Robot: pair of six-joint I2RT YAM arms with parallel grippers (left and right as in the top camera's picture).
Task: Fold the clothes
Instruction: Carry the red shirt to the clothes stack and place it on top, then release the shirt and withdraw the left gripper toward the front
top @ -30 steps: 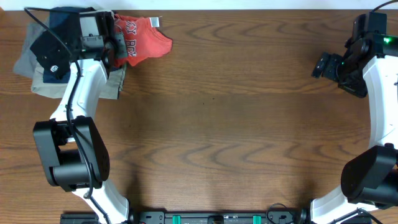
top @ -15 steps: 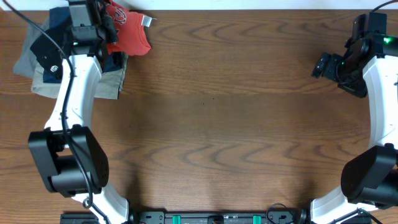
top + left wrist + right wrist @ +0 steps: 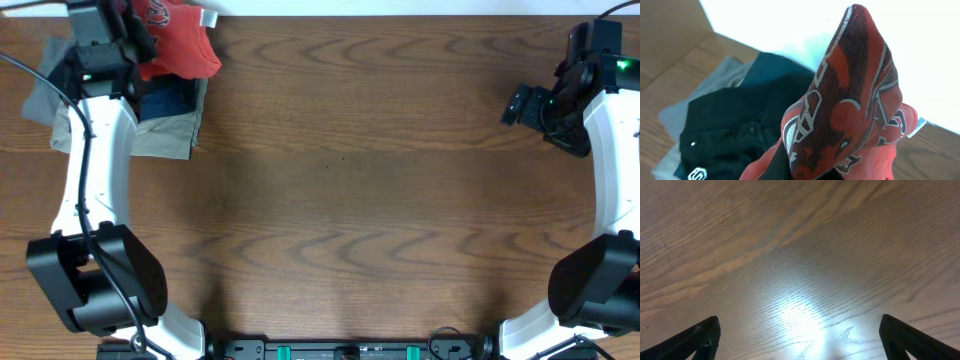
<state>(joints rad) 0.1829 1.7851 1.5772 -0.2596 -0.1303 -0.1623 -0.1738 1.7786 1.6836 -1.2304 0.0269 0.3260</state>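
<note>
Evidently the left claw (image 3: 138, 42) is clenched on the bunched coral T-shirt (image 3: 182, 52), holding it over the folded garments (image 3: 165, 128) at the counter's (image 3: 340, 200) far-left corner, likely for placement; the right claw (image 3: 518, 105) hangs released, well apart.

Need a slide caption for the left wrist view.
Bunched coral-red T-shirt fills the foreground; black folded garment atop a grey garment behind.

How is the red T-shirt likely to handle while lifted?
Probably floppy: the red T-shirt bunches and drapes from the left claw. Likely light, since one pinch carries it. It may drag over the folded pile beneath.
</note>
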